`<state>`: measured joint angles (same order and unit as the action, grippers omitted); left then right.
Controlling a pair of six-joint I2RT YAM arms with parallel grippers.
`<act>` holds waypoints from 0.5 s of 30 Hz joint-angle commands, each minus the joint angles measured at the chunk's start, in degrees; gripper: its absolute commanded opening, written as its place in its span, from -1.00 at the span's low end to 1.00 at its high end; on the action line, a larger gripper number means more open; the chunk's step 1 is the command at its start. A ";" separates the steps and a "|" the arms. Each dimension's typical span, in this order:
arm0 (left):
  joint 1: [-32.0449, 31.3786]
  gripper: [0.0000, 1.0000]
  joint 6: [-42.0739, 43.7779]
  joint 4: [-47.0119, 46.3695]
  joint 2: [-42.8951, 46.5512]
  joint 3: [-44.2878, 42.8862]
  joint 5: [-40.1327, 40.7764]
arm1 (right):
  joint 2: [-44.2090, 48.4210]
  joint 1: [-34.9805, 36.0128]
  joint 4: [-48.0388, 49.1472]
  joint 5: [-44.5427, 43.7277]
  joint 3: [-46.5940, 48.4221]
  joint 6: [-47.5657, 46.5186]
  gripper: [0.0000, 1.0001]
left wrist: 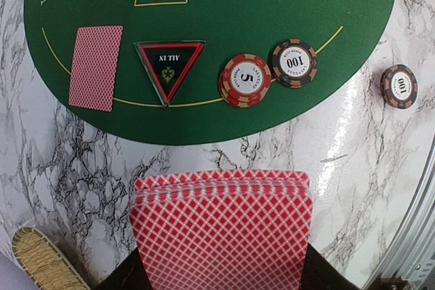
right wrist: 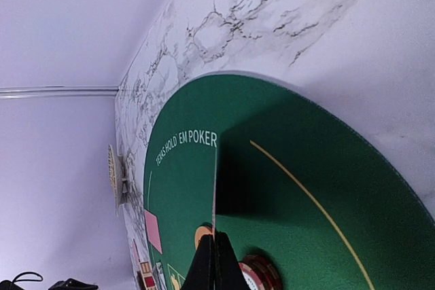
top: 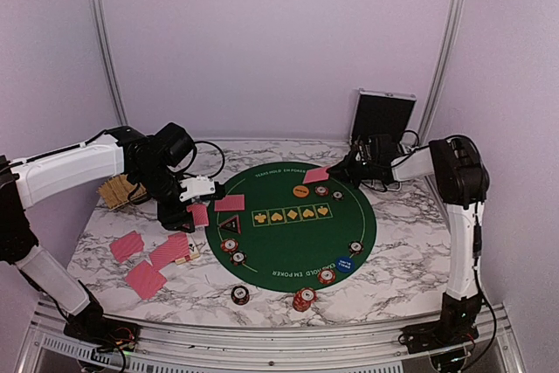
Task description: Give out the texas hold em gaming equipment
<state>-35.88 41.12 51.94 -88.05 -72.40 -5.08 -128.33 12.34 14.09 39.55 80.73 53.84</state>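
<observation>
My left gripper [top: 194, 205] [left wrist: 221, 273] is shut on a stack of red-backed playing cards [left wrist: 221, 225] and holds it over the marble just off the green mat's left edge. On the mat in front of it lie one face-down card [left wrist: 96, 67], the black triangular marker [left wrist: 168, 66] and two striped chips [left wrist: 245, 80] [left wrist: 293, 63]. At the mat's far edge my right gripper [top: 342, 167] [right wrist: 215, 237] is shut on a single card [top: 316, 175], seen edge-on [right wrist: 215, 188] in the right wrist view. An orange disc [top: 301, 190] and a blue disc [top: 345, 264] rest on the mat.
Three face-down cards [top: 144, 279] lie on the marble at the left. More chips sit round the green mat [top: 297, 233] and near the front edge [top: 304, 299]. A straw basket [top: 118, 191] stands at the left behind my left arm. The open case [top: 383, 120] stands at the back right.
</observation>
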 commanded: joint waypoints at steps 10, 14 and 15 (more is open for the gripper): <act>0.11 -0.12 -0.43 2.20 0.16 -0.86 -0.97 | -3.11 1.30 -5.76 -4.66 8.43 -3.74 -0.71; 0.11 -0.12 -0.30 2.28 0.26 -0.64 -1.17 | 0.87 1.28 -10.67 -8.85 7.79 -7.77 -0.31; 0.11 -0.12 -0.36 2.29 0.33 -0.64 -1.24 | 2.14 1.38 -11.53 -9.65 7.38 -8.64 -0.25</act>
<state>-35.88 41.10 52.18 -88.05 -72.40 -5.13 -132.07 13.26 8.38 34.98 87.50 50.33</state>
